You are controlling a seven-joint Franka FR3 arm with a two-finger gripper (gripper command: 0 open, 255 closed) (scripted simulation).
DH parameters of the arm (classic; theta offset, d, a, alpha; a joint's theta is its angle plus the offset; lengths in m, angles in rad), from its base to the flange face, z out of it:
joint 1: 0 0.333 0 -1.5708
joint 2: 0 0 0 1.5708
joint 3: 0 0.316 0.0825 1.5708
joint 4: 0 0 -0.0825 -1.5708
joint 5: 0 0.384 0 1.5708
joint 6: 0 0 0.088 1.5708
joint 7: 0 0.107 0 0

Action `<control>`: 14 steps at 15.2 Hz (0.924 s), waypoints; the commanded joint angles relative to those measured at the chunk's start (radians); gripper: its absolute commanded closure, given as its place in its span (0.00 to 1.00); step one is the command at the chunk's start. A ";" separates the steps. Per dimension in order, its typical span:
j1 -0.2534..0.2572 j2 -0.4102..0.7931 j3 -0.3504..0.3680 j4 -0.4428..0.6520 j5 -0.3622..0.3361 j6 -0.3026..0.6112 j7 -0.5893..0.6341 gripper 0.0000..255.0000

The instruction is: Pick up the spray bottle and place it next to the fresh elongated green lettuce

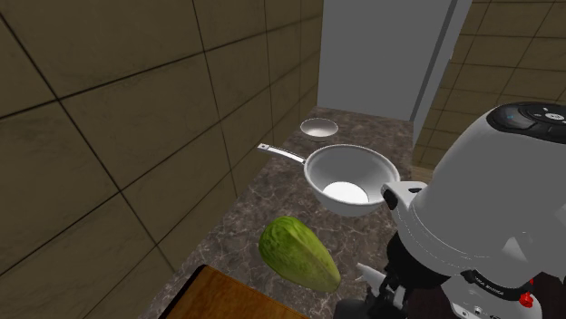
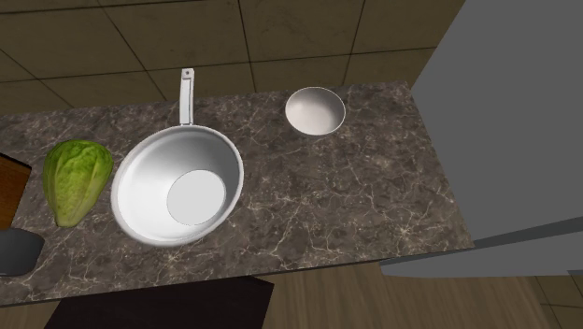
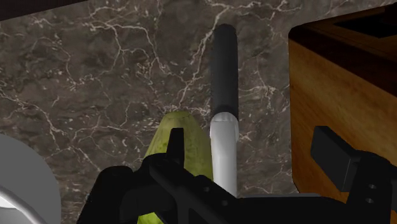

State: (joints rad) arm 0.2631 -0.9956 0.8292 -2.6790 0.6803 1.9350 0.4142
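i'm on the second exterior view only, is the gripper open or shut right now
Observer: Open; in the wrist view the gripper hangs over the counter with one finger in front of the lettuce tip.
Operator: anything between the fingers
Observer: A long object, black at one end and pale at the other, lies there; I cannot tell if it is the spray bottle.
Operator: whats the brown sliver at my left edge
Observer: A thick wooden block, on the long object's far side from the lettuce.
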 commanded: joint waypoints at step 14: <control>-0.002 -0.036 -0.088 0.088 -0.070 -0.130 0.015 0.00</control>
